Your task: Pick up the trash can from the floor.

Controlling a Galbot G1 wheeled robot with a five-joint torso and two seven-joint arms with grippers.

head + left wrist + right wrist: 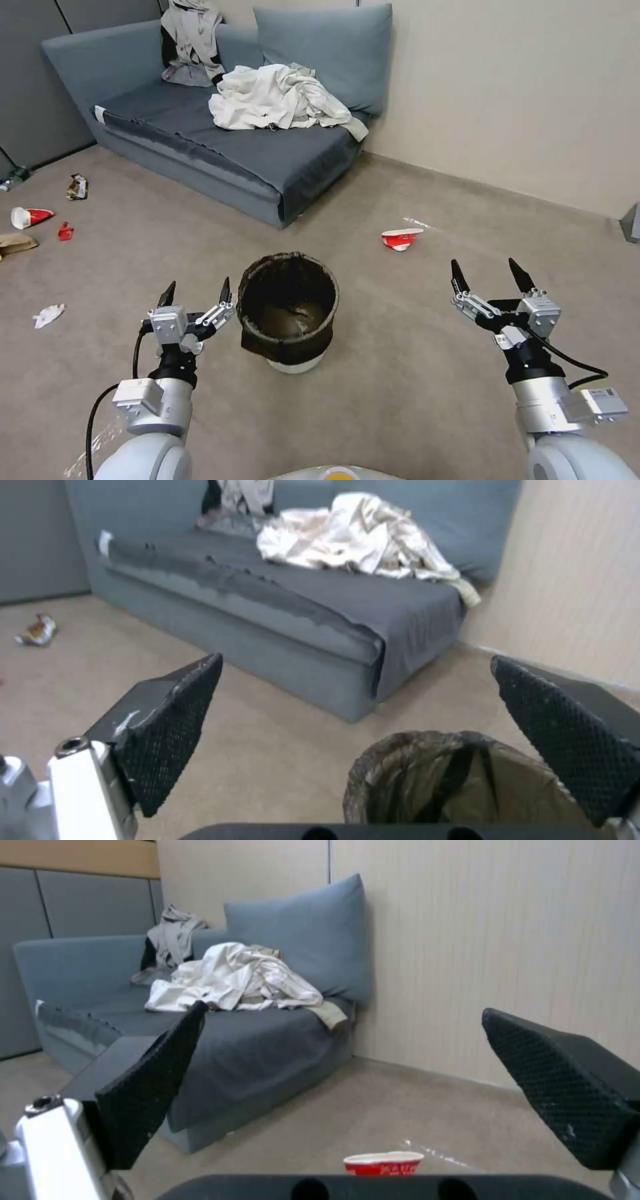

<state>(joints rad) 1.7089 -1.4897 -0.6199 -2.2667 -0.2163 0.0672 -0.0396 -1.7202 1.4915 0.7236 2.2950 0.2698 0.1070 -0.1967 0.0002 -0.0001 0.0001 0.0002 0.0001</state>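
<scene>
While the small round white plastic trash can (288, 312), lined with a dark bag folded over its rim, stands upright on the beige-grey carpet floor (413, 373), we hold our left gripper (195, 292) wide open just beside it and our right gripper (490, 275) wide open, well apart. It looks light but slippery-lined; we judge the stiff rim the best hold.

In front of me the trash can (288, 313) stands upright on the floor (413, 373), a small round white bin with a dark bag folded down over its rim. Its mouth is open and the bag's crumpled bottom shows inside. The beige carpet around it is flat, with a faint whitish mark farther off to the right.
</scene>
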